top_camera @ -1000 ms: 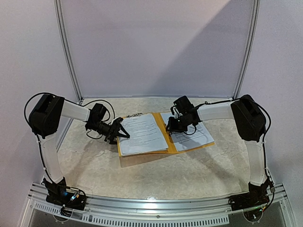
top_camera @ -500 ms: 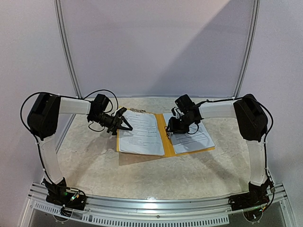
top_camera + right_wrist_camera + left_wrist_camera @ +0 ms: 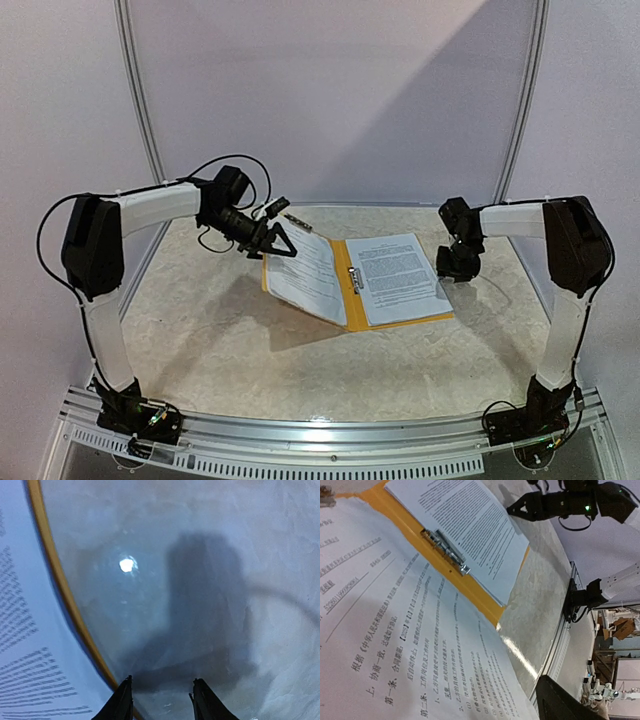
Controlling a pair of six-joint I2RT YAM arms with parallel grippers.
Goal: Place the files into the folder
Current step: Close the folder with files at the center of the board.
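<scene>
Pale lilac walls box in a mottled cream tabletop (image 3: 230,350), and on it lies the flat orange-yellow plastic folder (image 3: 345,300), spread open near the back middle. Left gripper (image 3: 282,243) is up at the folder's left flap, its black fingers splayed around that raised far corner, and the flap tilts steeply off the table with a white printed sheet (image 3: 305,280) lying against its inner face; whether those fingers are actually pinching the edge or just cradling it cannot be told from here. From the left wrist camera that sheet (image 3: 395,645) fills the lower left, rows of small black characters running slantwise, while the orange spine (image 3: 445,575) with its shiny metal clip (image 3: 445,551) crosses the upper middle. Beyond the clip, a second white sheet of dense black text (image 3: 398,278) lies flat on the folder's right half. Over to the right gripper (image 3: 458,268): it hangs just off the folder's right edge, above bare table, jaws parted and nothing between them. Its wrist view shows two dark fingertips (image 3: 121,702) spread over the cream surface, the folder's thin orange rim (image 3: 60,585) curving past on the left, printed paper (image 3: 22,645) inside it.
</scene>
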